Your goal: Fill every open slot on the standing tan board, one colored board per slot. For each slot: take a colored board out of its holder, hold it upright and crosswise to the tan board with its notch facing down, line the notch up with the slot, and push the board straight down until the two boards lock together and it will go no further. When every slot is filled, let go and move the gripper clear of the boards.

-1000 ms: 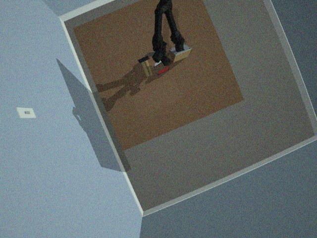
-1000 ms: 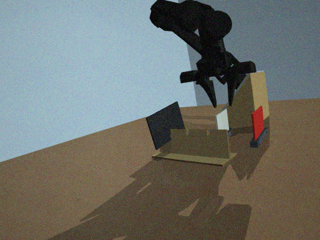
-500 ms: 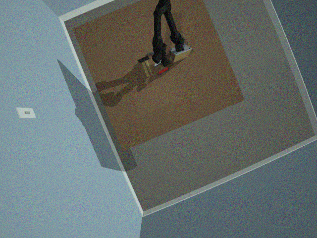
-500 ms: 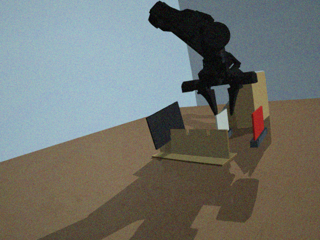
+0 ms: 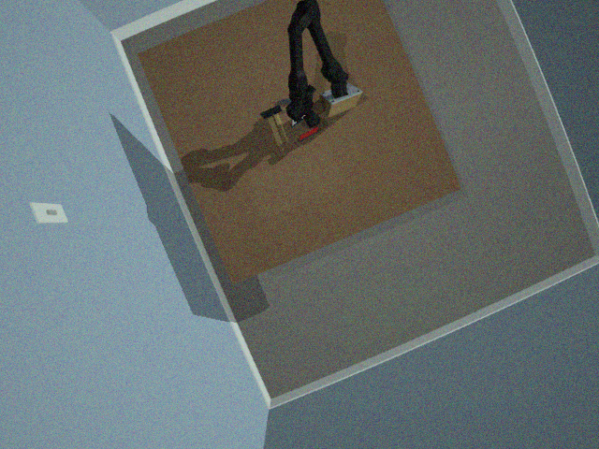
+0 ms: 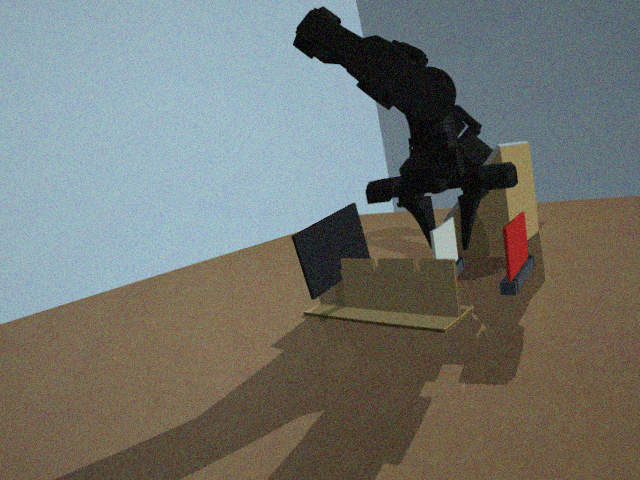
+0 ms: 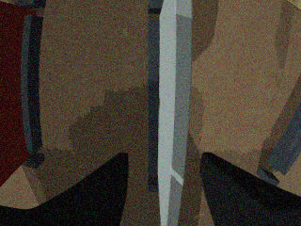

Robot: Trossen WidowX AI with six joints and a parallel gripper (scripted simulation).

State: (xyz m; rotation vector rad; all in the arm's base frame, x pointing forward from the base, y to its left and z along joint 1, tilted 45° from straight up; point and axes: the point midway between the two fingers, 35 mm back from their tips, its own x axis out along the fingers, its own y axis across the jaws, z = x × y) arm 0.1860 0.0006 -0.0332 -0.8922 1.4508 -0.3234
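1. Our end effector (image 5: 305, 116) (image 6: 448, 248) (image 7: 165, 154) stands moderately wide, holding nothing; its fingers straddle the white board (image 5: 297, 121) (image 6: 445, 240) (image 7: 168, 94), presumably so closing grips both faces.
2. That board stands upright in its holder (image 7: 153, 94), ready for us to lift.
3. The red board (image 5: 308, 133) (image 6: 515, 248) (image 7: 9, 94) waits likewise in another holder (image 6: 509, 286) (image 7: 33, 85).
4. Beyond, the tan board (image 5: 276, 127) (image 6: 403, 284) shows two open slots upward; the dark board (image 5: 270, 111) (image 6: 330, 253) sits crosswise at one end, seating uncertain.

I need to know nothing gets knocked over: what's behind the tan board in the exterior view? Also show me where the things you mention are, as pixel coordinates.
The white board (image 6: 445, 241) (image 7: 168, 94) stands behind its right end, its lower part covered. The dark board (image 6: 330, 250) is partly hidden at the left. What else it covers can't be seen.
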